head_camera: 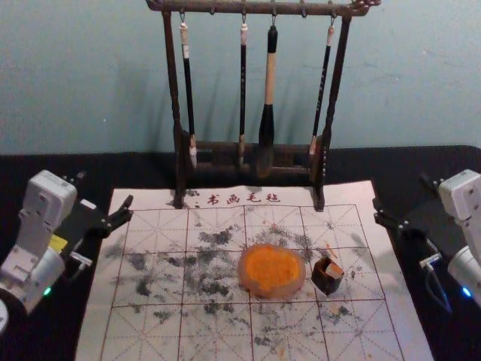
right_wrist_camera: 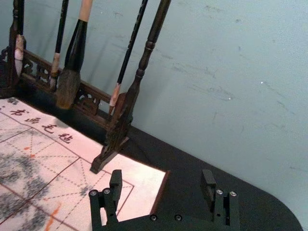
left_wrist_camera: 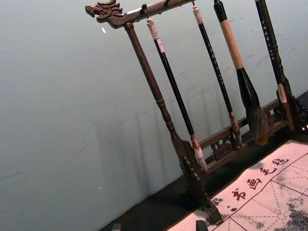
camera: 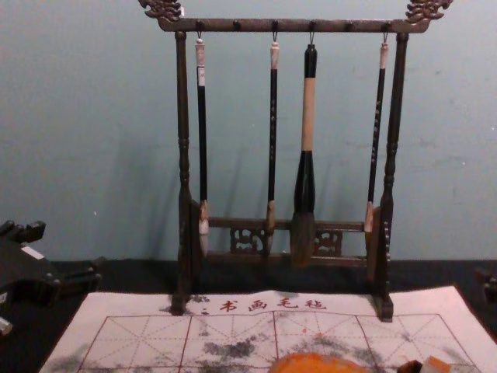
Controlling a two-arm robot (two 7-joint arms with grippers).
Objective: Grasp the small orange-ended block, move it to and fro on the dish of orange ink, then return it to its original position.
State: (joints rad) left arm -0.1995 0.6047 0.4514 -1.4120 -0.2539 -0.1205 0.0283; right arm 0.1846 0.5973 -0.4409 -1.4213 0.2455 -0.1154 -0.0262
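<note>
Small block (head_camera: 327,275): one, dark-sided, with orange on its upper right part; on the felt mat (head_camera: 139,335), just to the right of the dish, a narrow gap between. Whether it stands or lies cannot be told.
Dish (head_camera: 243,274): one, pale-rimmed, set right of the mat's middle, holding orange ink (head_camera: 275,265).
Right gripper (right_wrist_camera: 161,178): open, fingers wide apart, nothing between them; held at the mat's far right, well apart from the block.
Left gripper (left_wrist_camera: 159,225): open and empty; parked at the far left of the mat.
Brush rack (head_camera: 171,68): one, dark wood, four brushes hung, at the mat's far edge; to be kept clear of a moving arm.
Step in hand: the start, by judgement; block untaken, right gripper the closer to it.
Handling, estimated: light, stiff, not fragile; inked faces probably slippery.
Hold, advised: the dark sides, square across, above the mat; the inked end left free to face the ink.
Risks: a skewed grip could twist the block in the fingers; hard pressing could slide the dish; a low carry could knock its rim.
Return place: the mat square just right of the dish, worth noting before the lift.
</note>
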